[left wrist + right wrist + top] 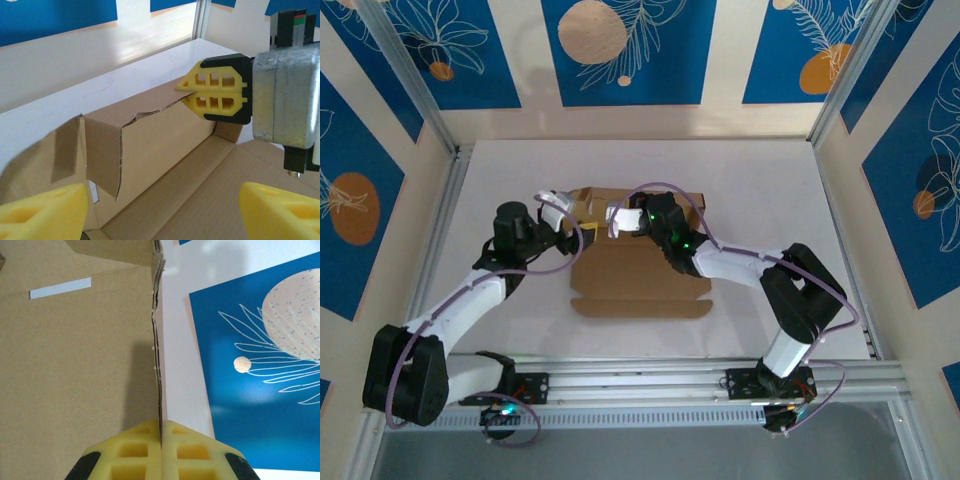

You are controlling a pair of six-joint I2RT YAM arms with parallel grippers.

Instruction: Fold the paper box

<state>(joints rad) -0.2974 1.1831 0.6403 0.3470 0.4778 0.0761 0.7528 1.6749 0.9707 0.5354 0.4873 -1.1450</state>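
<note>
Left wrist: right gripper [183, 92], clamped on the paper box [165, 140] wall, stands ahead.

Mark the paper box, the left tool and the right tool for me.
paper box [640, 280], top external view, flat near panel.
left tool [162, 205], left wrist view, midway between open fingertips.
right tool [161, 432], right wrist view, fingertips pinching the paper box's edge.
</note>
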